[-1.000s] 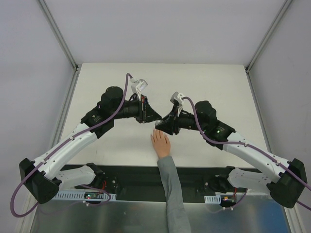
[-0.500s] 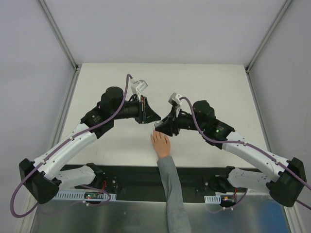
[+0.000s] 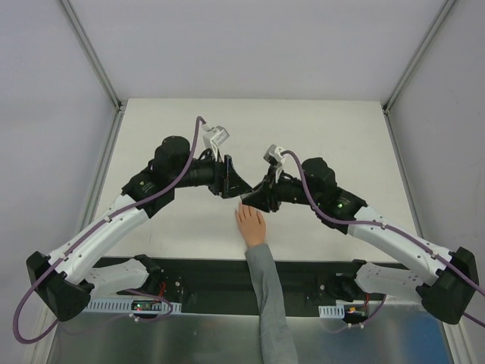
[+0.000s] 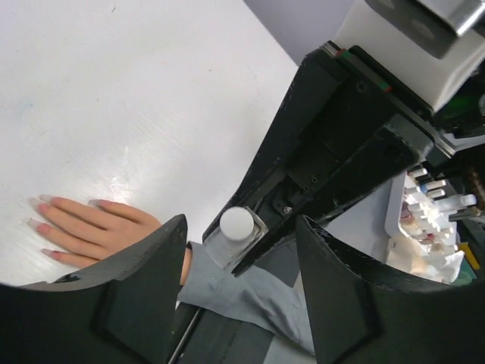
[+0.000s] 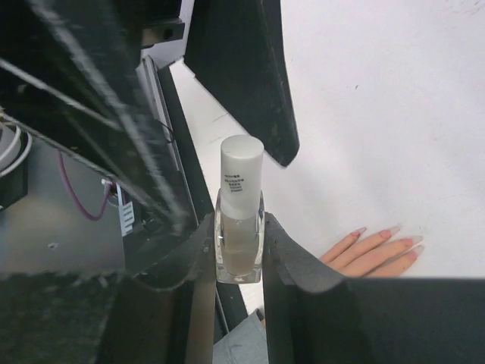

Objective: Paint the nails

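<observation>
From above, the left gripper and right gripper are seen almost tip to tip just beyond the hand. The hand is laid flat on the table, and what the jaws hold is hidden there. In the right wrist view, a small clear bottle with a white cap is shown clamped between the right fingers, and the nails are made out, pinkish, at the fingertips. In the left wrist view, the left fingers are seen spread apart with nothing held, and the cap is framed between them.
</observation>
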Tool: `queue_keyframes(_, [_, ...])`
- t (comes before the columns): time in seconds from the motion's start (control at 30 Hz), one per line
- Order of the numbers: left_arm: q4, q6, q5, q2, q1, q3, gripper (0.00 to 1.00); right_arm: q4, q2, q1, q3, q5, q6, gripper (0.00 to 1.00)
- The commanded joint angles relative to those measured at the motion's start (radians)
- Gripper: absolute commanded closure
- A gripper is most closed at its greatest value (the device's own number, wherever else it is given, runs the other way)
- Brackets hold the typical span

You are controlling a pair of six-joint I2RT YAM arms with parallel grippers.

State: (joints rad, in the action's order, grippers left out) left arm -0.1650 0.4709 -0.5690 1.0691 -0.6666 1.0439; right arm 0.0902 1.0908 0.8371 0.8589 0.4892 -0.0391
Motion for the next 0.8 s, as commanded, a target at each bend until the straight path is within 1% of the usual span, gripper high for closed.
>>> queue_keyframes(0.0, [0.039,-0.043,-0.054,-0.077,-0.002,0.059,0.33,0.033,-0.12,0.003,-0.014,-0.014,0.07,0.99])
queue_keyframes(0.03, [0.05,-0.046,-0.074,-0.096,-0.002,0.053,0.31,0.022,-0.146,0.005,-0.015,0.009,0.071,1.0])
queue_keyframes(0.13, [0.16,-0.025,-0.143,-0.13,-0.002,0.005,0.29,-0.018,-0.17,0.003,-0.001,0.07,0.073,1.0])
queue_keyframes(0.17, [0.218,-0.009,-0.216,-0.133,-0.002,-0.01,0.29,-0.015,-0.184,0.005,-0.006,0.087,0.07,1.0])
queue_keyframes(0.2, [0.31,0.032,-0.25,-0.139,-0.002,-0.036,0.3,-0.007,-0.193,0.005,-0.011,0.104,0.068,0.99])
queue_keyframes(0.23, [0.362,0.052,-0.276,-0.135,-0.002,-0.045,0.35,-0.001,-0.201,0.003,-0.018,0.13,0.065,1.0])
queue_keyframes(0.27, [0.404,0.072,-0.311,-0.132,-0.001,-0.054,0.37,0.018,-0.212,0.005,-0.026,0.147,0.064,1.0])
queue_keyframes(0.3, [0.479,0.109,-0.322,-0.13,-0.002,-0.067,0.39,0.031,-0.215,0.005,-0.04,0.164,0.068,1.0])
queue_keyframes(0.37, [0.533,0.141,-0.344,-0.117,-0.002,-0.07,0.44,0.063,-0.215,0.005,-0.047,0.212,0.082,1.0])
queue_keyframes(0.43, [0.603,0.184,-0.399,-0.086,-0.002,-0.062,0.44,0.075,-0.21,0.005,-0.043,0.253,0.085,1.0])
queue_keyframes(0.5, [0.625,0.213,-0.439,-0.052,-0.001,-0.044,0.44,0.077,-0.213,0.005,-0.037,0.264,0.079,1.0])
queue_keyframes(0.53, [0.628,0.218,-0.443,-0.041,-0.002,-0.038,0.44,0.075,-0.216,0.005,-0.034,0.264,0.076,1.0])
queue_keyframes(0.67, [0.637,0.221,-0.466,-0.02,-0.002,-0.031,0.39,0.037,-0.226,0.005,-0.012,0.261,0.047,1.0])
queue_keyframes(0.77, [0.637,0.219,-0.463,-0.011,-0.002,-0.031,0.39,0.034,-0.227,0.005,0.006,0.27,0.045,1.0])
